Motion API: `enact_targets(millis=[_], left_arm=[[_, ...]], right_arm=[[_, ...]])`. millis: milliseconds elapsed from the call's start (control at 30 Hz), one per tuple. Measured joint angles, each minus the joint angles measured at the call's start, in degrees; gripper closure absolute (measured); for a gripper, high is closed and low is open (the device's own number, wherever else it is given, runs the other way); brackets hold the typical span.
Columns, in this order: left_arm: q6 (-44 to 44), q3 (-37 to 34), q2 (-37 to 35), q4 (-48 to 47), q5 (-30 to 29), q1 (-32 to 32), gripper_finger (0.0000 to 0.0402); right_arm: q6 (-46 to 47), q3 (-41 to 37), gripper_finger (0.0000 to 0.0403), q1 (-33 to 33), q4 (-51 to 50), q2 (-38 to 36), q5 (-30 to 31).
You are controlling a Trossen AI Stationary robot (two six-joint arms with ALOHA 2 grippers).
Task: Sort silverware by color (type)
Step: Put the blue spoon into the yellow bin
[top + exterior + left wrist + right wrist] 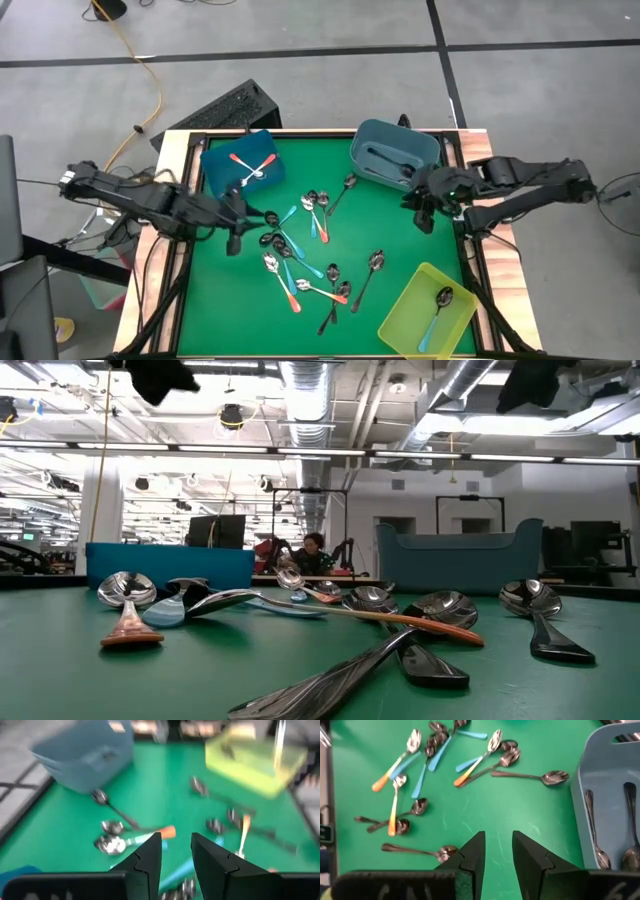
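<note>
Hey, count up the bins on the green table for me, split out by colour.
Dark blue bin: 1
Grey-blue bin: 1
Yellow-green bin: 1
Total: 3

You are looking at two dark, jointed arms, each left end effector (175, 857) and right end effector (497, 855) showing angular black fingers.

There are three bins: one dark blue bin (238, 162), one grey-blue bin (395, 153), one yellow-green bin (428, 313). There are two claws. Spoons (300, 250) lie scattered over the green table.
</note>
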Motion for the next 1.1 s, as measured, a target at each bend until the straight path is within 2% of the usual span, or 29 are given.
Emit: enact_targets(millis=[233, 467, 733, 1100], left_arm=[[8.54, 0.00, 9.72, 0.50, 2.65, 1.80, 0.0311], [19.43, 0.00, 17.33, 2.15, 19.22, 8.77, 0.0311], [33.69, 0.00, 24.66, 4.93, 25.98, 15.19, 0.0311], [45.24, 0.00, 35.88, 5.64, 31.60, 20.53, 0.0311]], right_arm=[[-2.52, -0.02, 0.0291, 1.08, 0.07, 4.36, -0.22], [-2.76, -0.03, 0.0291, 2.17, 0.24, 6.59, -1.07], [-1.16, -0.04, 0.0291, 2.17, 0.81, 6.37, -1.86], [-0.57, -0.04, 0.0291, 2.15, 1.31, 6.48, -3.19]])
